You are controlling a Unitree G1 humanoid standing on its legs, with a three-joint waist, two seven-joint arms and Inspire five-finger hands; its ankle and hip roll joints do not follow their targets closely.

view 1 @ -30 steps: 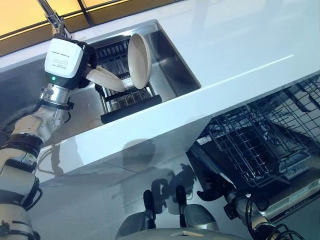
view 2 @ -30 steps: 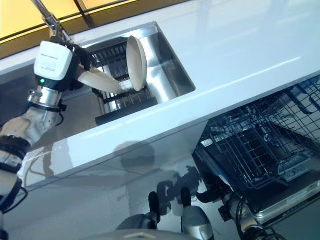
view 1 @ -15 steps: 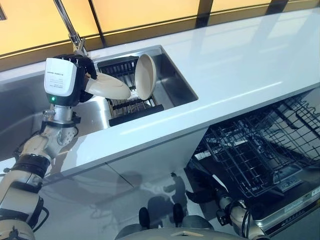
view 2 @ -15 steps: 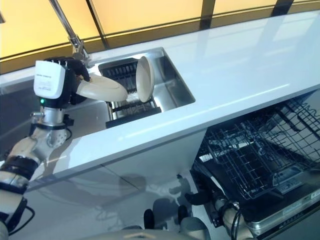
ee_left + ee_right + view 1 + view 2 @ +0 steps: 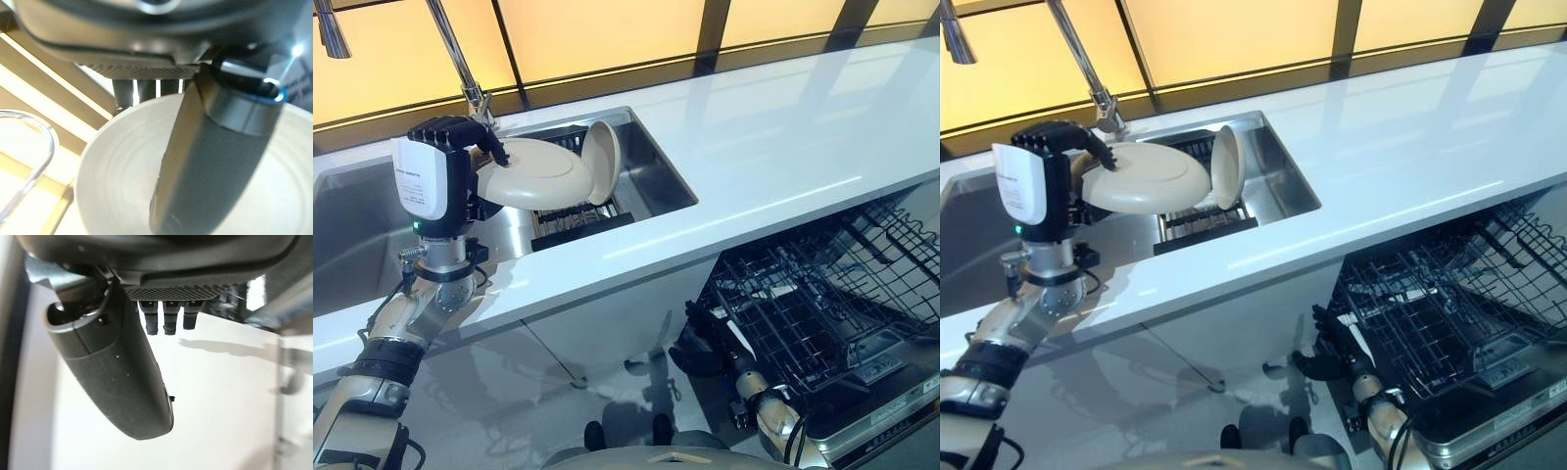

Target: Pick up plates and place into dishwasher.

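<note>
Currently the left robot hand (image 5: 460, 147) is gripping a plate (image 5: 533, 174) by its rim, upper left of frame, holding it clear above the sink rack (image 5: 578, 217) for carrying to the dishwasher rack (image 5: 803, 304); right robot hand (image 5: 1337, 343), lower right, is hanging relaxed.

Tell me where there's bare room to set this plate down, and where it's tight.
The left hand holds a plate above the sink. The white counter right of the sink is bare. The open dishwasher rack below it looks free of dishes. It is crowded at the sink's drying rack, where a second plate stands on edge. The right hand hangs beside the dishwasher rack.
</note>
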